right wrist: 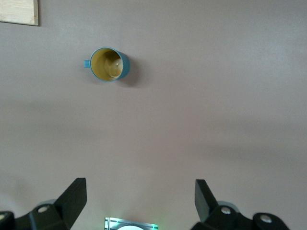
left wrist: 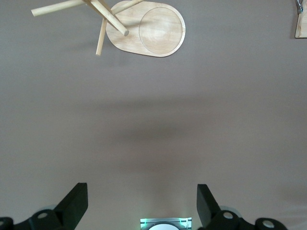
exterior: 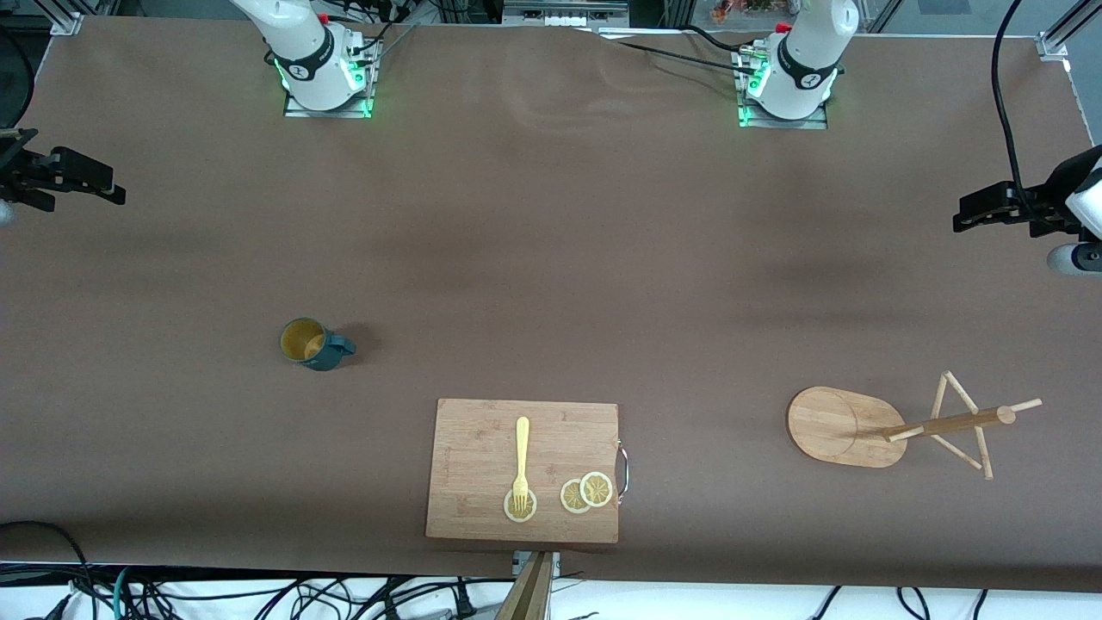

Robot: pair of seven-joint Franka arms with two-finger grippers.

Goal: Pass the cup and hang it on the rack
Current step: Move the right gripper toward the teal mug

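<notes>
risk begins with the cup; it stands upright on the bare counter toward the right arm's end, handle turned toward the cutting board, and a closing pinch on the ribbed wall could skid or tip it, while a grip that covers the handle would leave nothing free for a peg; the rack stands toward the left arm's end, and its thin pegs look easy to knock in a careless approach, which could shift or topple the tree; a mid-air handover may drop the cup if one tool lets go too soon; the left tool hangs over its end of the counter and the right tool over the other end, both spread wide and empty, waiting; only the front view shows the fork and lemon slices on the board; the right wrist view alone looks straight down into the cup's yellow inside; the left wrist view gives the rack's oval base from above.
</notes>
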